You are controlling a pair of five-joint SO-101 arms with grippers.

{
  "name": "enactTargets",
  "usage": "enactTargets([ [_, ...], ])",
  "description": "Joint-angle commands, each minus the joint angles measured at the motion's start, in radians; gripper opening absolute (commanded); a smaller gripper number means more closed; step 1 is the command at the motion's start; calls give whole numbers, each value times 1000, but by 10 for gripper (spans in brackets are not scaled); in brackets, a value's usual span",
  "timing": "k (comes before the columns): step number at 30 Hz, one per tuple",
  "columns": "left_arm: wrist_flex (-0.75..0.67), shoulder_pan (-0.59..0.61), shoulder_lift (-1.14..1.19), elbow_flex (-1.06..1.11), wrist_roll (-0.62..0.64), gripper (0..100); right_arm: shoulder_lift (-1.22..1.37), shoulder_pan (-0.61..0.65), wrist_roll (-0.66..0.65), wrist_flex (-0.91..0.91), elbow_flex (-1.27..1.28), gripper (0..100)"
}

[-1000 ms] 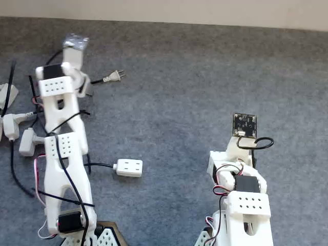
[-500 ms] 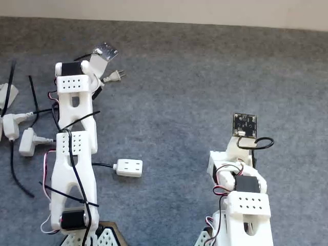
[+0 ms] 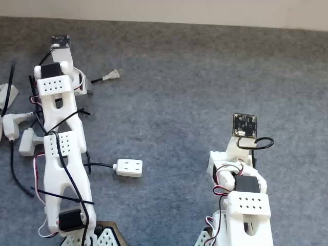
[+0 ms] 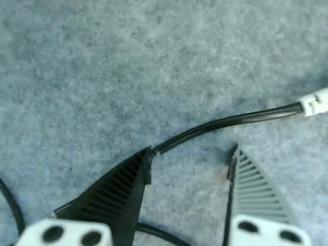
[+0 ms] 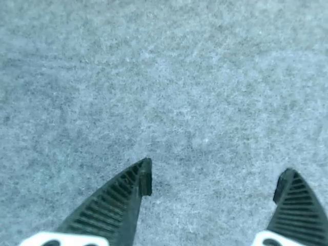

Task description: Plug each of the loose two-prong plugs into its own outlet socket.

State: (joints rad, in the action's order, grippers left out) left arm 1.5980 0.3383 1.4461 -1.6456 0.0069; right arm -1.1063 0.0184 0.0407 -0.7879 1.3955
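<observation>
A white two-prong plug [image 3: 111, 75] on a black cord lies on the grey carpet at the far left. My left arm [image 3: 55, 86] stretches out just left of it. In the left wrist view my left gripper [image 4: 190, 156] is open low over the carpet. The plug's black cord [image 4: 225, 121] runs just past its fingertips, touching the dark one, and the white plug body [image 4: 315, 101] sits off to one side. A white outlet socket [image 3: 128, 167] lies nearer the front, beside the left arm. My right gripper [image 5: 215, 179] is open over bare carpet, holding nothing.
Several white adapters and plugs [image 3: 11, 125] with black cords lie along the left edge of the carpet. The right arm [image 3: 241, 179] is folded at the front right. Bare carpet spreads between the arms and toward the back wall.
The left arm swung right toward the plug half a second ago and has swung back left. The plug has shifted slightly. The right arm has not moved.
</observation>
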Motion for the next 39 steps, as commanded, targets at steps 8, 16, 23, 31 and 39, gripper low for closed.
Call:
enactTargets([
  [8,-17,-12,53,1,25,263,-16,39,0,16,-4,365],
  [16,64,-2,50,-1,-106,166,-16,39,0,16,-4,365],
  [23,55,116,45,-7,-123,130,-16,39,0,16,-4,365],
  [31,-83,262,33,-12,-127,226,-16,39,0,16,-4,365],
  [39,-87,309,-18,-13,-304,225,-16,39,0,16,-4,365],
])
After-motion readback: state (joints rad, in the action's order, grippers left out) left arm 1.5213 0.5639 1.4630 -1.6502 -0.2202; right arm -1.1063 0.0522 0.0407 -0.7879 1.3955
